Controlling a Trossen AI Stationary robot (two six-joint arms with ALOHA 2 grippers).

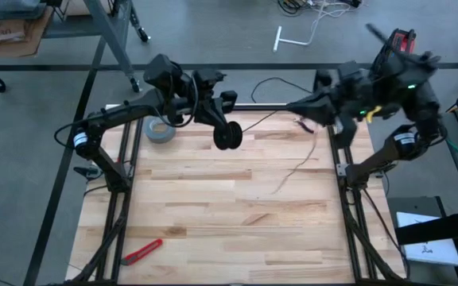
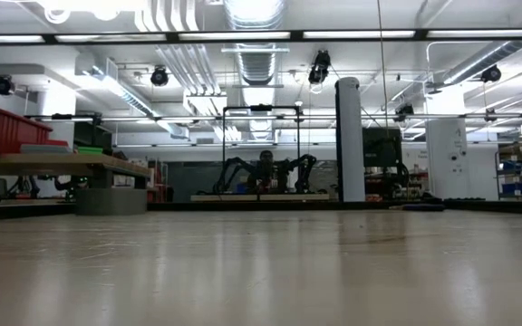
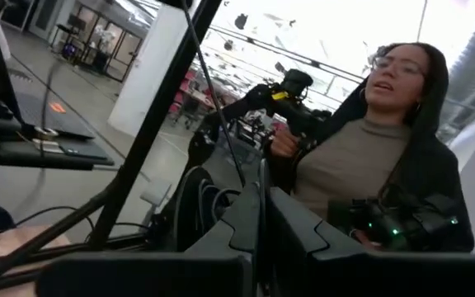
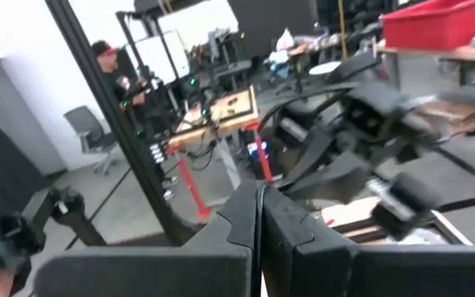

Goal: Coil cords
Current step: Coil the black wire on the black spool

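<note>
The small black round reel (image 1: 228, 136) hangs in the upper middle of the high view, above the far edge of the light wooden bench (image 1: 229, 222). The left pincer (image 1: 223, 119) sits right at it, seemingly holding it up so the cord can wind on. Its fingers look pressed together. The very thin, long black cord (image 1: 270, 117) runs from the reel toward the right pincer (image 1: 299, 107) in the upper right, whose fingers also look pressed together, probably pinching the cord to keep it tight. A grey ring-shaped tape roll (image 1: 160, 131) lies by the left arm.
</note>
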